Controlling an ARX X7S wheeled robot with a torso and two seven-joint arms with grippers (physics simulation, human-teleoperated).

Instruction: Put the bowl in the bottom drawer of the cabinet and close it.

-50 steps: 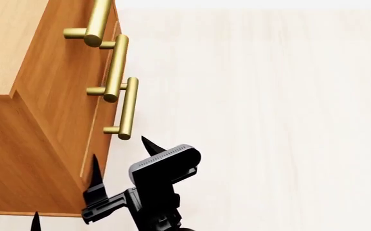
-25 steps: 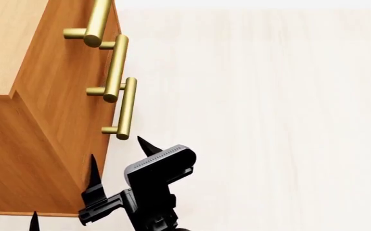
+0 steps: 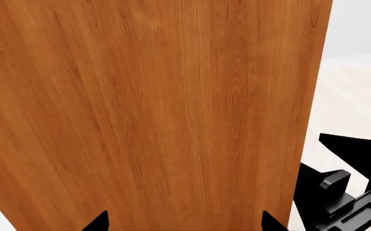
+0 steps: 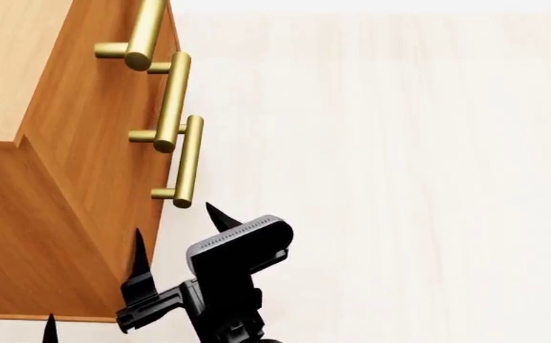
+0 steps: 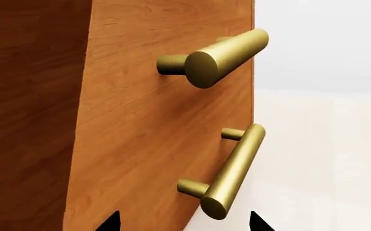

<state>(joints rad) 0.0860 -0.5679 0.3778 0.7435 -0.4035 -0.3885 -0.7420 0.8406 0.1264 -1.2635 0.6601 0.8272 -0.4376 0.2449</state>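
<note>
Cabinet (image 4: 75, 179) drawers shut; right gripper (image 4: 175, 243) open near bottom handle (image 4: 187, 163).

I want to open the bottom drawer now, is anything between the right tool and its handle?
Nothing visible blocks it. The right tool is open beside the cabinet, just short of the bottom drawer's handle, with only bare floor around. The bowl is not in view.

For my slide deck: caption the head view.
Right gripper, open and empty, near the bottom drawer's handle on the cabinet.
</note>
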